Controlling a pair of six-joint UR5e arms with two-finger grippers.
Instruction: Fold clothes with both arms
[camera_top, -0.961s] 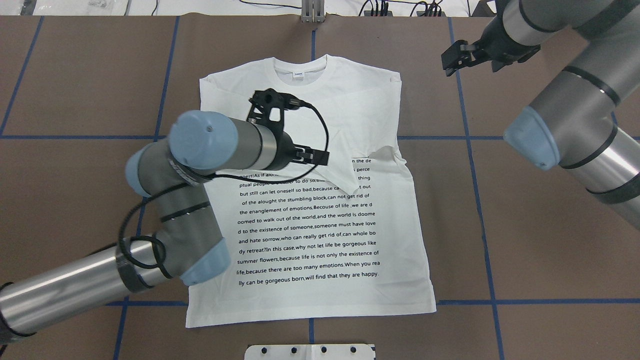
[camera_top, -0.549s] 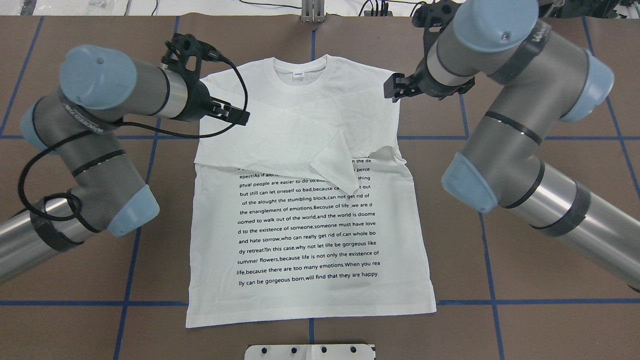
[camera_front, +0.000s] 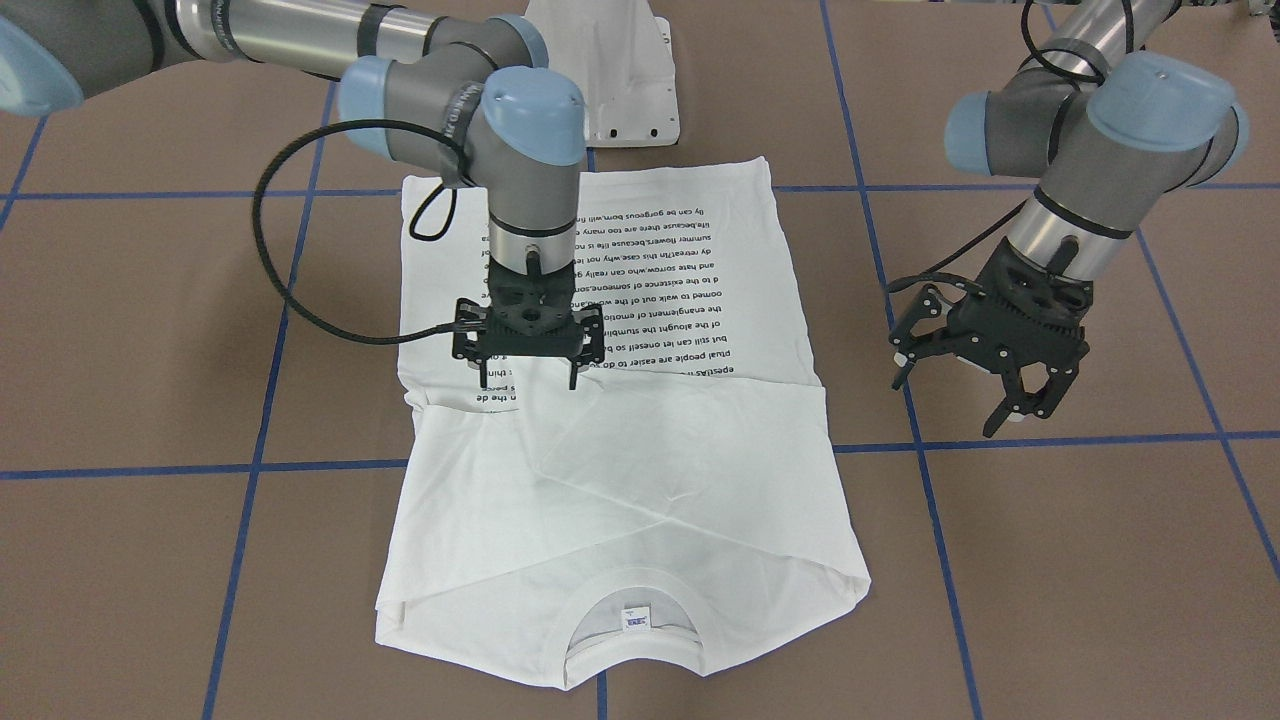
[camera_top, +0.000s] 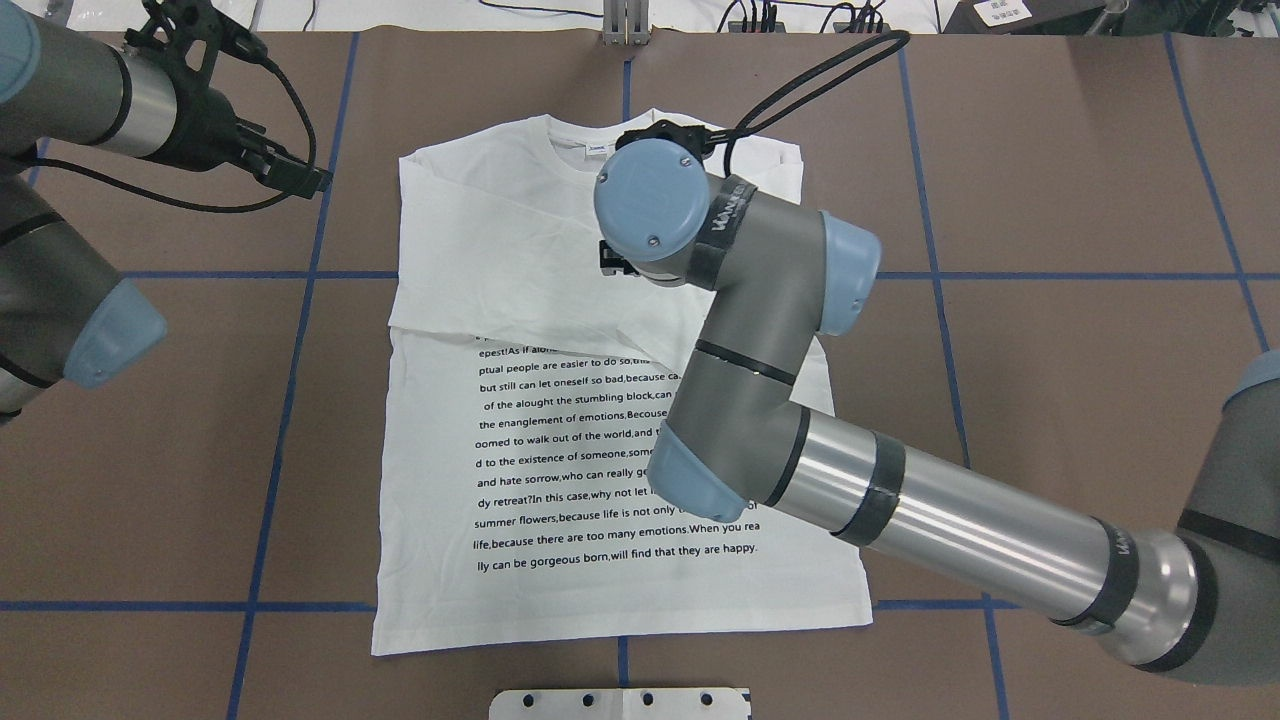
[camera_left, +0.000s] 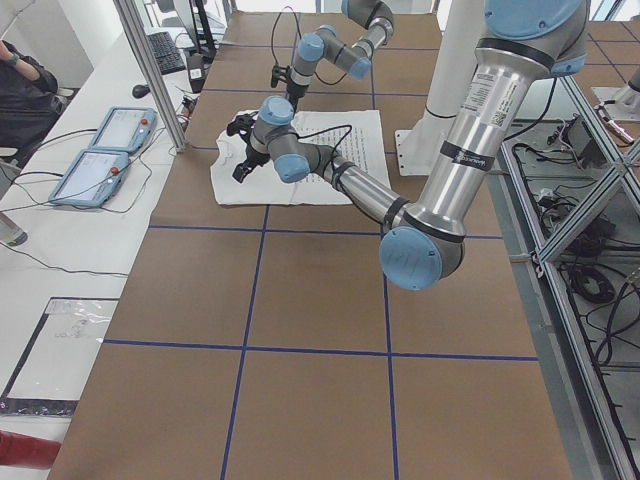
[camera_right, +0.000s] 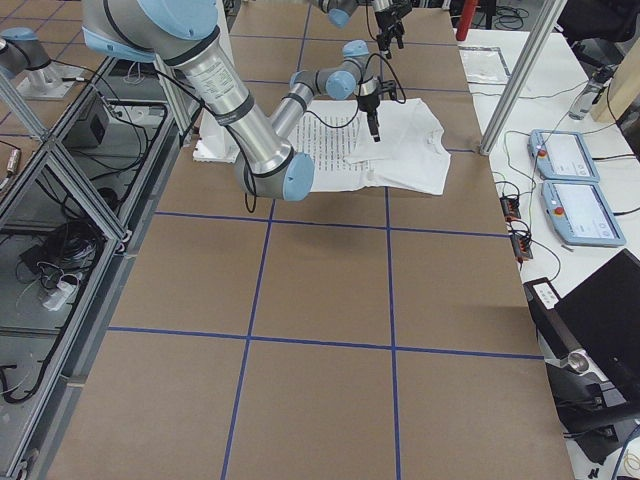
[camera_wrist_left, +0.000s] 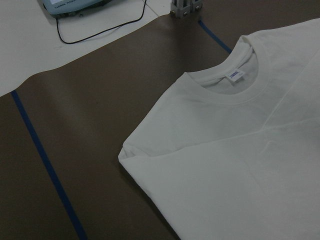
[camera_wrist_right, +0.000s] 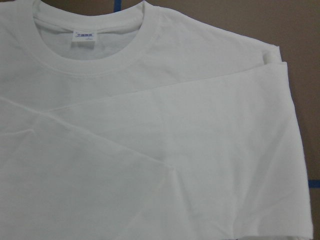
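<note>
The white shirt (camera_top: 560, 450) lies flat on the brown table, collar at the far edge, black text block facing up, both sleeves folded across the chest (camera_front: 640, 480). My right gripper (camera_front: 527, 378) hangs open, fingers down, just over the folded sleeve edge near the shirt's middle; in the overhead view my right wrist (camera_top: 650, 210) hides it. My left gripper (camera_front: 950, 400) is open and empty above bare table beside the shirt's shoulder (camera_top: 300, 180). The left wrist view shows the collar and shoulder corner (camera_wrist_left: 240, 150). The right wrist view shows the collar and crossed sleeves (camera_wrist_right: 150, 150).
A white pedestal base (camera_top: 620, 703) stands at the near table edge by the shirt's hem. Blue tape lines (camera_top: 290, 400) cross the table. A metal post (camera_top: 625, 25) stands at the far edge. Two teach pendants (camera_left: 120, 130) lie beyond the table.
My left gripper has moved off the shirt to the far left over bare table. My right arm has swung in from the far right over the shirt's middle.
</note>
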